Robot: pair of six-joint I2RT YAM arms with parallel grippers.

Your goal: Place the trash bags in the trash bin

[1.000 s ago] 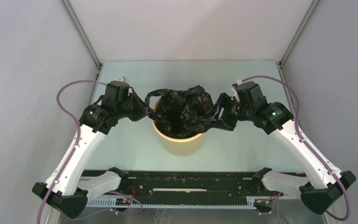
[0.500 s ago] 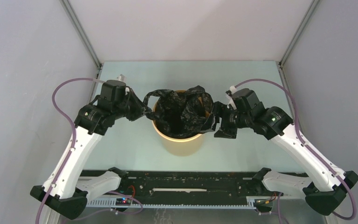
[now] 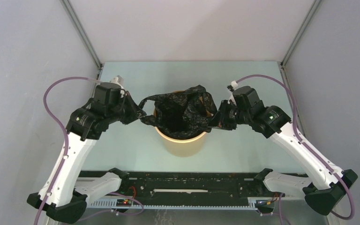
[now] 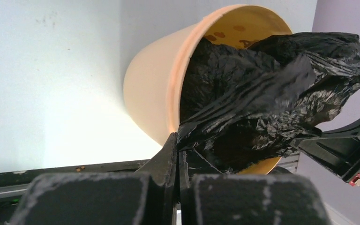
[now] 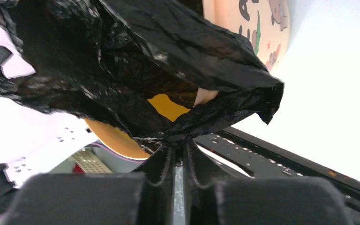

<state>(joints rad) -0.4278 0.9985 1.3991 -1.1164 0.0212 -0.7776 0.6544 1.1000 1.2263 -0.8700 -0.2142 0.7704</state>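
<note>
Robot lab booth, plain grey wall panels (image 3: 187,28), metal corner posts (image 3: 82,35), pale table (image 3: 136,150)

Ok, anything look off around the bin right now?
Nothing spilled or toppled. The bin stands upright. The bag is only partly in: it bulges above the rim, its edges held out sideways by the left pincer and right pincer.

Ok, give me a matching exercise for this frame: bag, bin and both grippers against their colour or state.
1. trash bag
2. trash bin
3. left gripper
4. right gripper

A. tan, standing upright
B. shut on the trash bag's right edge
C. black, crinkled, spread over the bin's mouth
D. shut on the trash bag's left edge

Pairs: 1-C, 2-A, 3-D, 4-B
</note>
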